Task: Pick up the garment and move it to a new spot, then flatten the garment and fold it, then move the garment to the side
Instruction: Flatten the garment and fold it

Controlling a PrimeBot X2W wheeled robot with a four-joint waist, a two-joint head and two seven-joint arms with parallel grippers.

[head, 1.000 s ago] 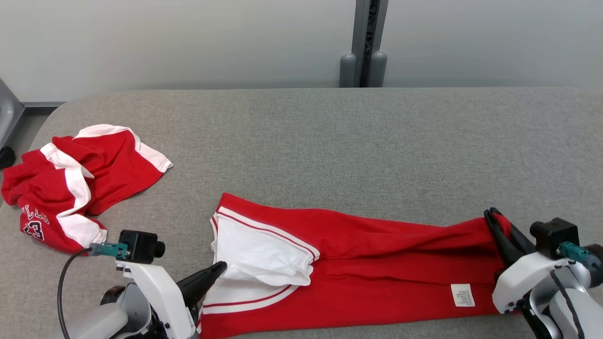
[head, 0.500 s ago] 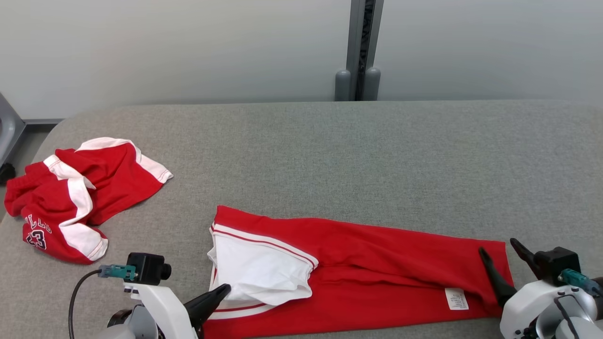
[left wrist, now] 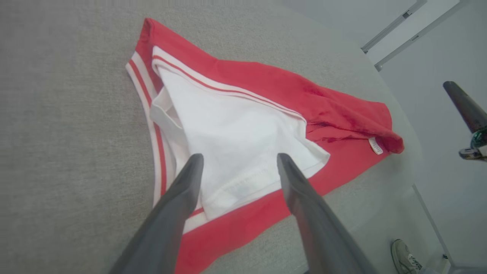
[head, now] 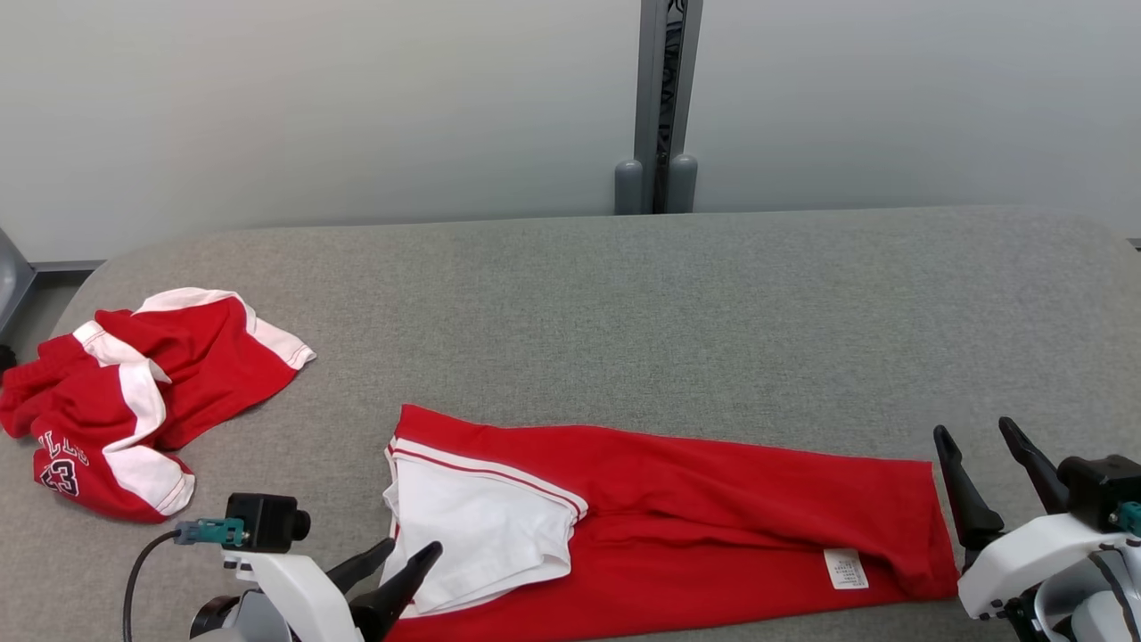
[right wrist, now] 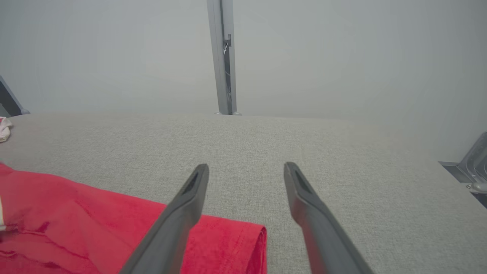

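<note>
Red garment (head: pixel 713 499) lengthwise left-to-right across grey table (head: pixel 624 303), white-trimmed end leftward.

Garment (head: pixel 713 481): soft matt cloth, red and white; sewn-in label (head: pixel 845 569) smooth. Worktop (head: pixel 713 312): grey coarse-weave fabric covering, matt, slightly rough.

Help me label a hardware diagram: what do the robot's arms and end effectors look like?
The left arm and right arm have smooth white shells. The left end effector and right end effector each carry two long, tapered dark grey fingers. A black camera block with a teal connector and thin black cable sits on the left wrist.
</note>
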